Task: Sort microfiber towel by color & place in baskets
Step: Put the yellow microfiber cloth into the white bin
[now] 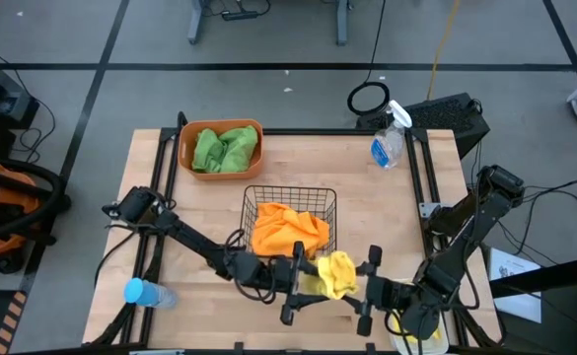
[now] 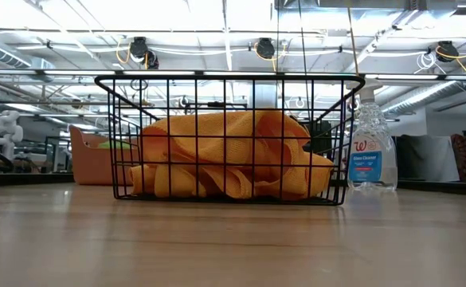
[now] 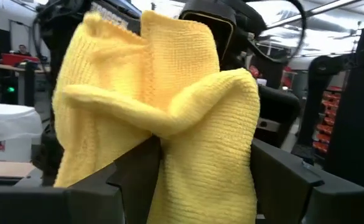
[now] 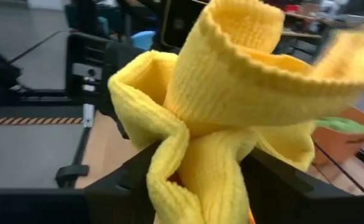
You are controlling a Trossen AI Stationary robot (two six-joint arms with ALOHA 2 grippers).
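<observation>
"Which step is this?"

"A handover, I'd judge. On the table (image 1: 367,212), green towels (image 1: 225,148) sit in the orange tub (image 1: 186,148), orange towels (image 1: 288,233) in the black wire basket (image 1: 252,197). A yellow towel (image 1: 334,272) hangs between both arms at the near edge."

"Who holds it?"

"The left end effector (image 1: 298,278) has its jaws part open around the cloth's lower folds. The right end effector (image 1: 369,288) has cloth between its fingers, but I cannot tell whether it grips."

"Next?"

"One must let go cleanly, then carry the towel to the remaining bin. Both forearms reach low, meeting head-on."
</observation>
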